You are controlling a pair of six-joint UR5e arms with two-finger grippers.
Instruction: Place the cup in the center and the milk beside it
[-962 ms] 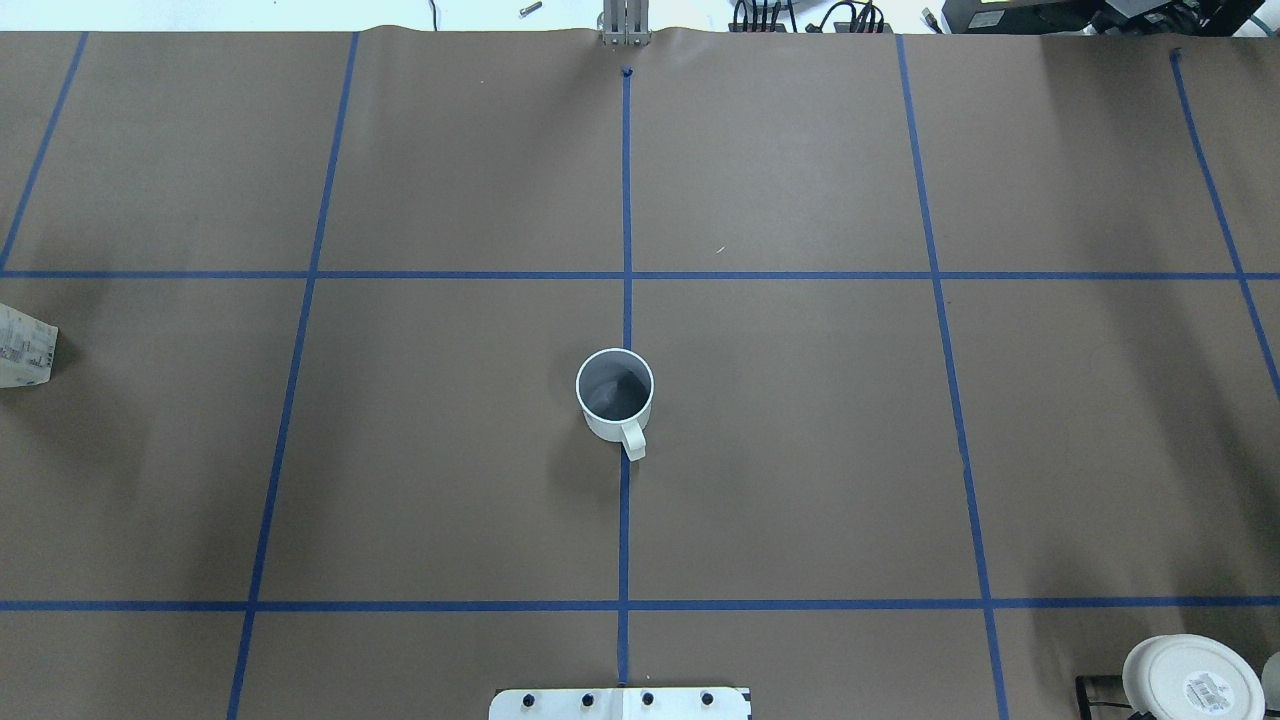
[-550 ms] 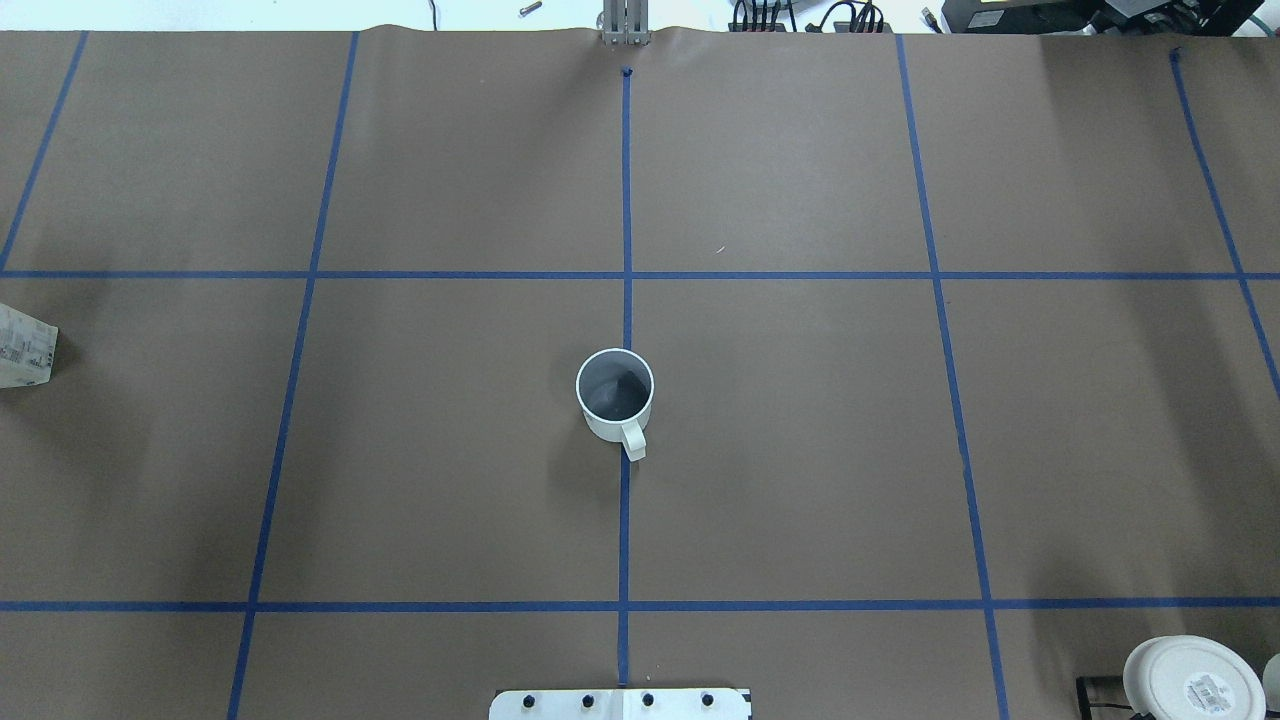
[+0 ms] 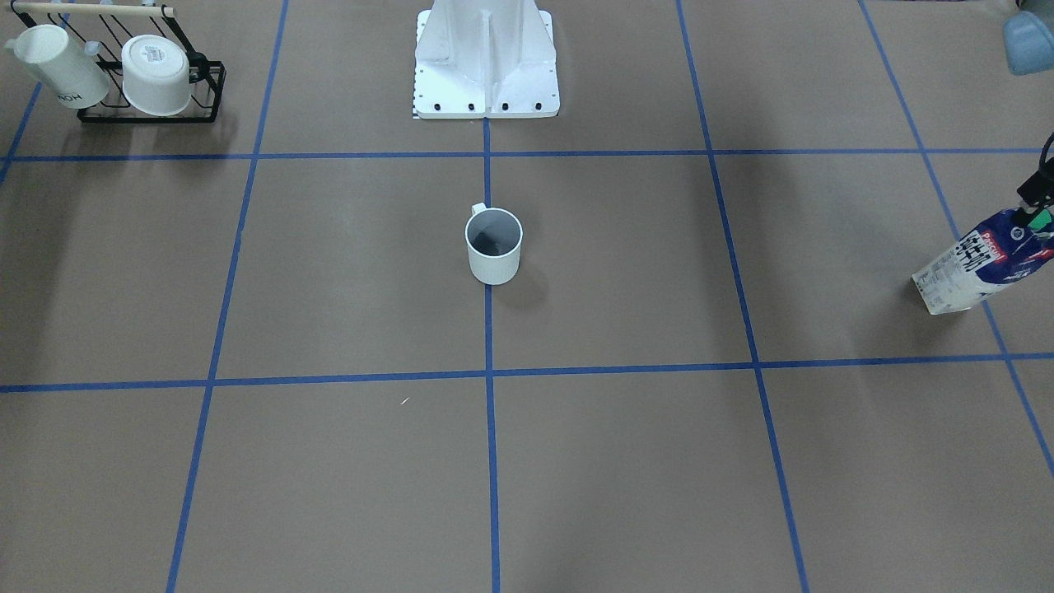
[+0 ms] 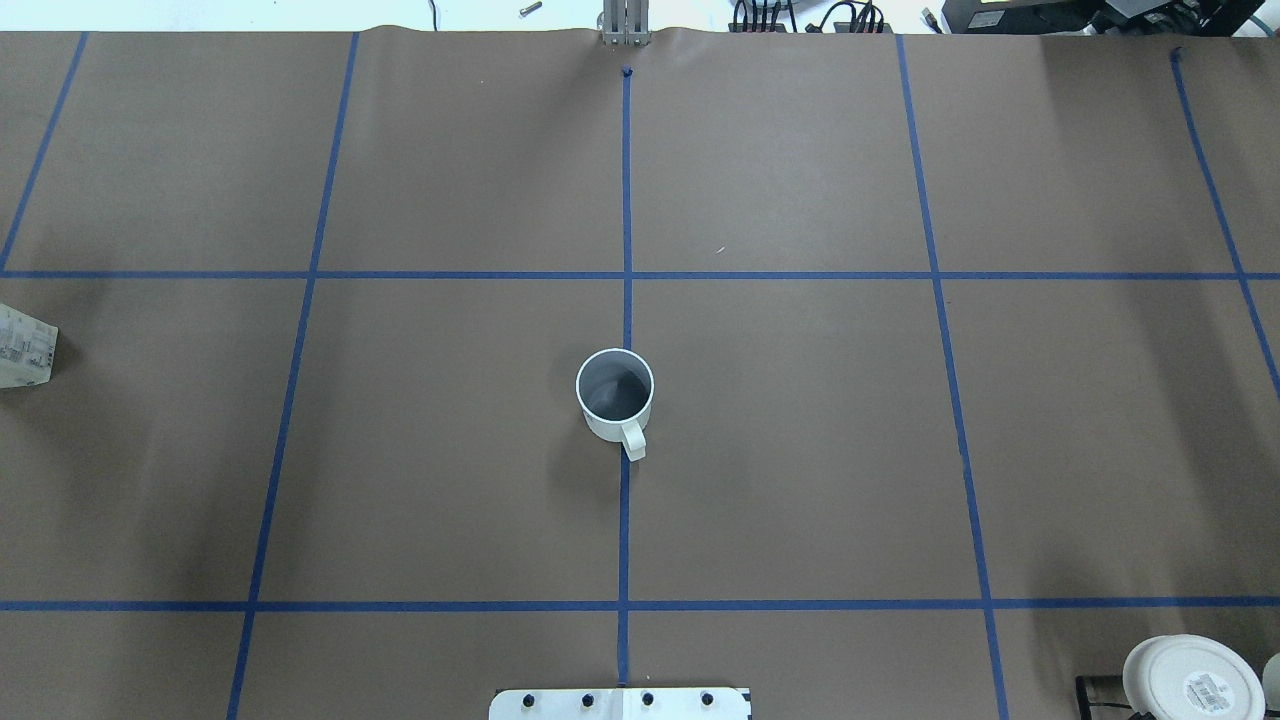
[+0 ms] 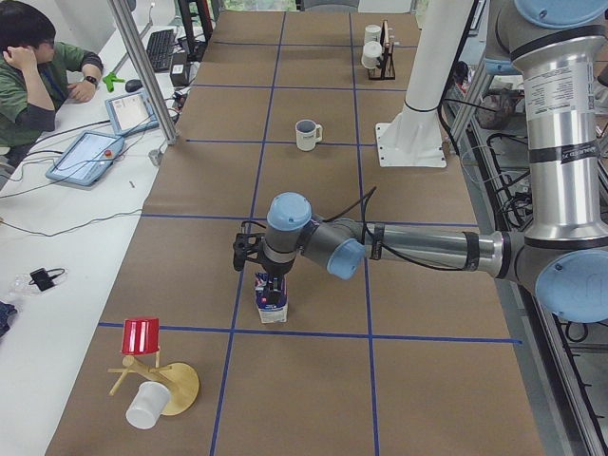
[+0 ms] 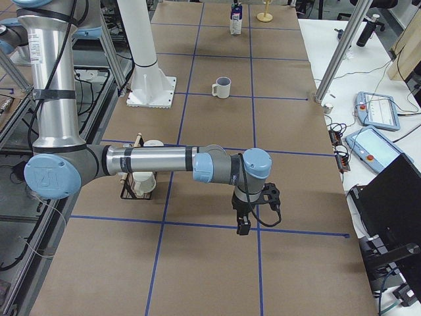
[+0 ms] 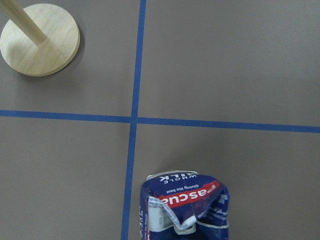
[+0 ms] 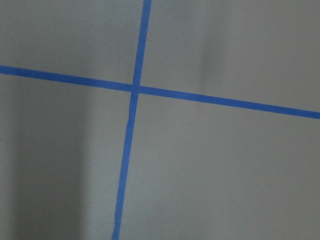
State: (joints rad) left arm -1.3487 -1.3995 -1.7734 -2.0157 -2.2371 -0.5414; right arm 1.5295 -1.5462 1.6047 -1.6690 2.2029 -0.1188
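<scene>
The plain white cup stands upright in the center on the blue tape line, handle toward the robot; it also shows in the front view. The milk carton stands far out on the robot's left, cut by the overhead view's left edge. My left gripper is right over the carton's top; the left wrist view shows the crumpled blue top but no fingers, so I cannot tell whether it grips. My right gripper hangs over bare table on the robot's right; I cannot tell its state.
A black rack with two white cups stands near the robot's base on its right side. A wooden stand with a red cup and a white cup is just beyond the carton. An operator sits at the side table.
</scene>
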